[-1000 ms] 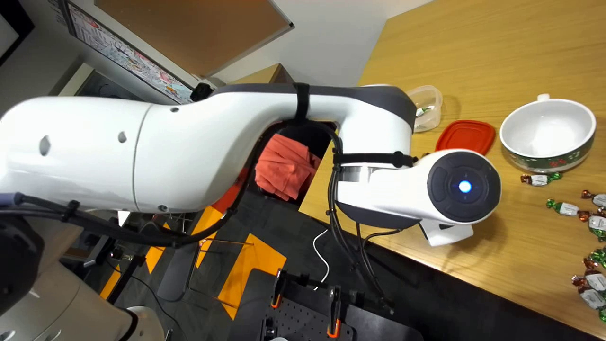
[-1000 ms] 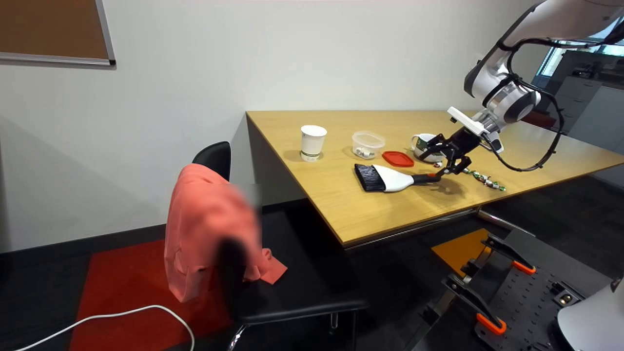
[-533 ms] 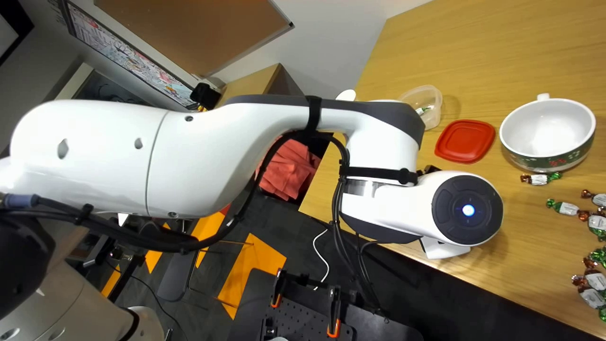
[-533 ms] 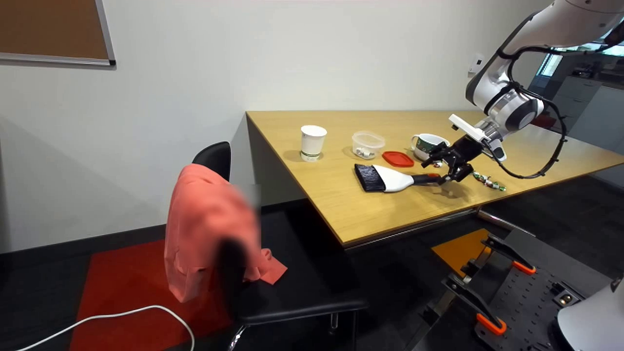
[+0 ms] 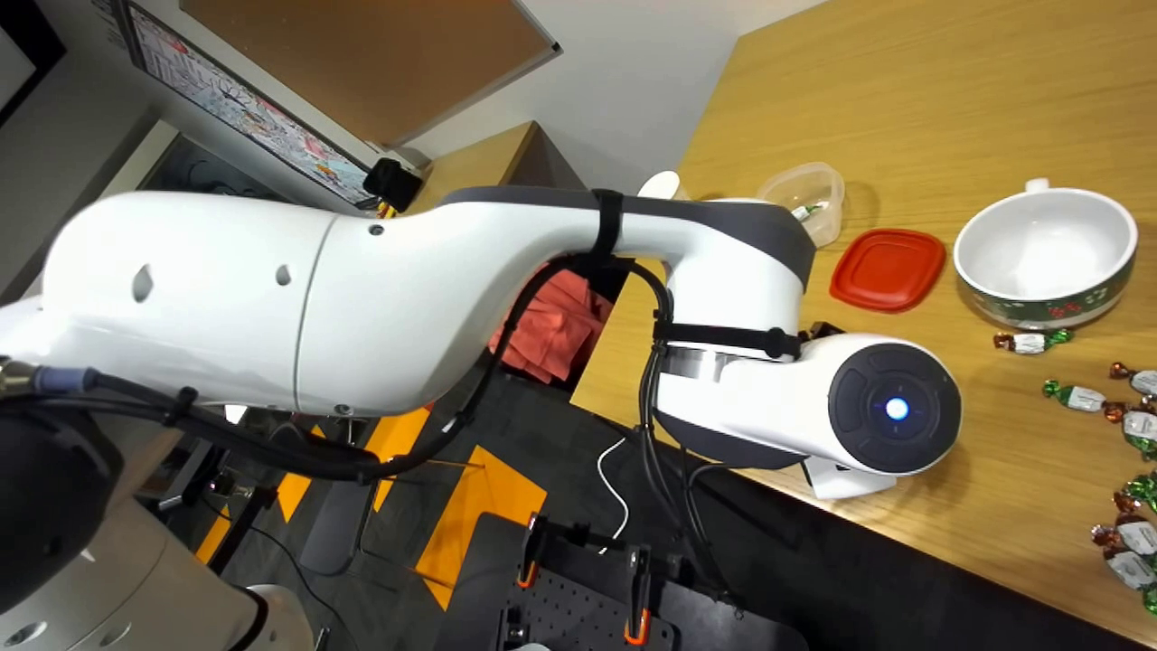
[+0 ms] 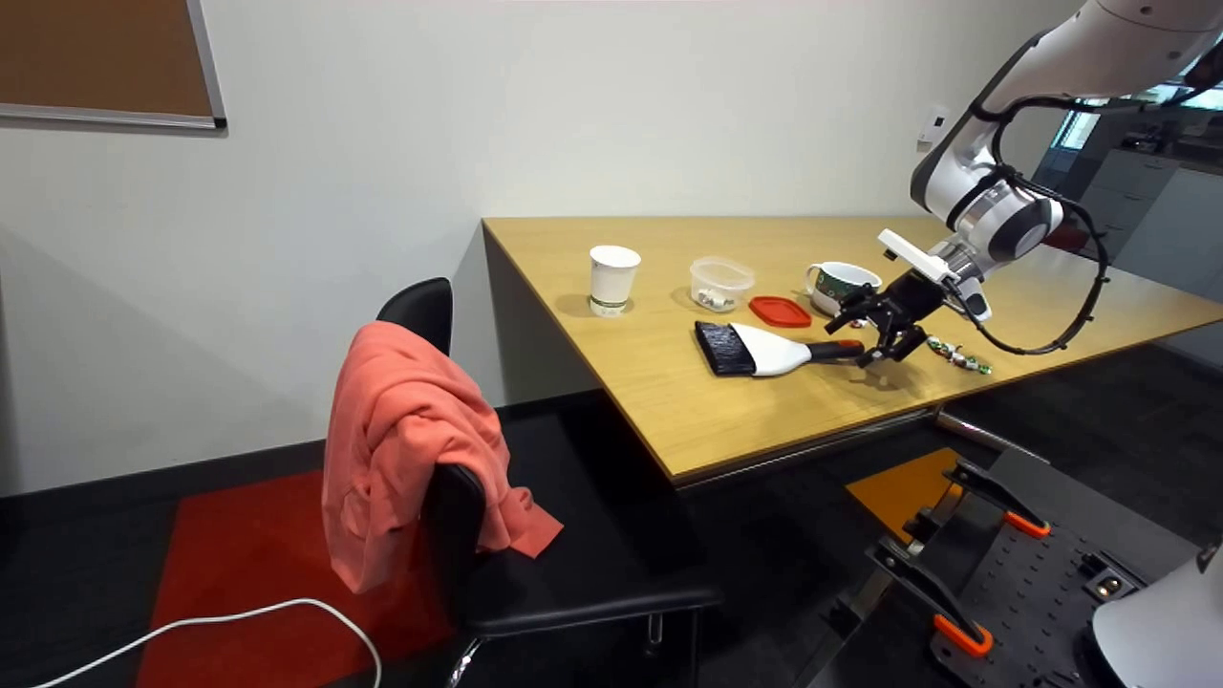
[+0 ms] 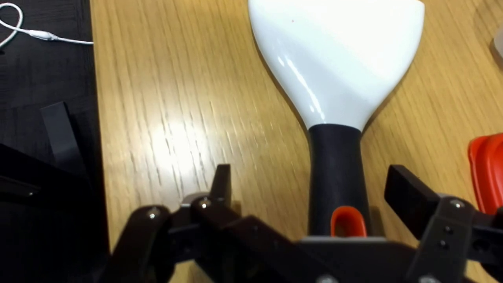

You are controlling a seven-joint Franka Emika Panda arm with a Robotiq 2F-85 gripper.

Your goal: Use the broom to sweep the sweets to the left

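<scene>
Broom (image 7: 338, 98) lies on the table (image 6: 650, 382), its head pointing away from the pincer (image 7: 310, 179). In the wrist view, its handle (image 7: 338, 173) appears between the pincer's fingers (image 7: 410, 196). The pincer is released; its fingers are spread, and the handle is nearer to the finger on the side of the lid (image 6: 781, 311). I judge that the step in hand is the approach for grasping. The next move should centre the pincer, lower it if needed, and clench the handle; otherwise the head may turn. Most sweets (image 5: 1083, 399) lie on the pincer's other side from the head, not yet swept. Near the pincer stands the bowl (image 5: 1048, 307), farther the tub (image 6: 734, 290), farthest the cup (image 6: 611, 282). Well apart from it, past the table's end, is a chair (image 6: 430, 311) with pink cloth (image 6: 411, 459).
</scene>
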